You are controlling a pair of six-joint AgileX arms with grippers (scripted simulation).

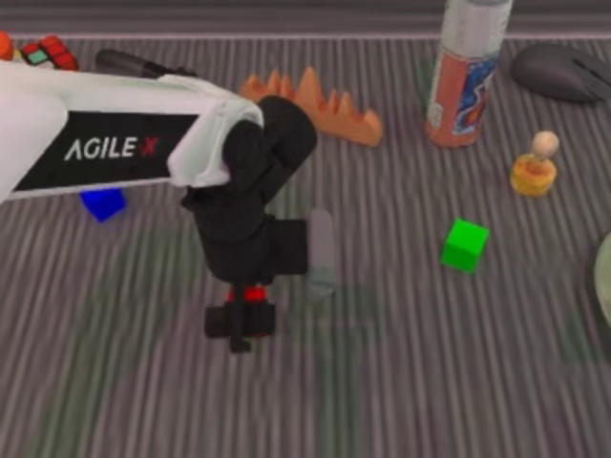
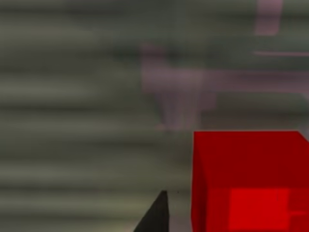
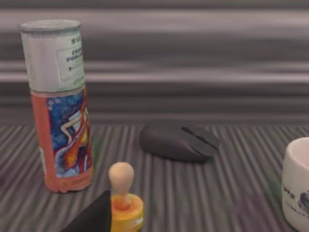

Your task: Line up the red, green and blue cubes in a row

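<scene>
**Q:** What did you, the operator, have on the table at that moment?

**A:** You had a ribbed grey mat (image 1: 458,382) under everything. Your left gripper (image 1: 242,324), black and blocky on its glossy white arm, stood just left of centre, clenched on the small matte bright red cube (image 1: 253,295); only a sliver of red showed between the fingers from above, while the left wrist view showed its flat, sharp-edged face filling one corner.

**Q:** And the other two cubes?

**A:** The small matte bright green cube (image 1: 465,245) sat at about three o'clock from the gripper, well apart from it. The small matte deep blue cube (image 1: 103,203) lay at about ten o'clock, partly tucked under the white arm.

**Q:** The right gripper?

**A:** You could not see it from above, and I cannot tell how its jaws stood. Its wrist view showed a tall cylindrical printed can (image 3: 60,104), a smooth dark rounded computer mouse (image 3: 178,141), a yellow peg toy with a wooden knob (image 3: 124,200) and a white mug (image 3: 297,191).
</scene>
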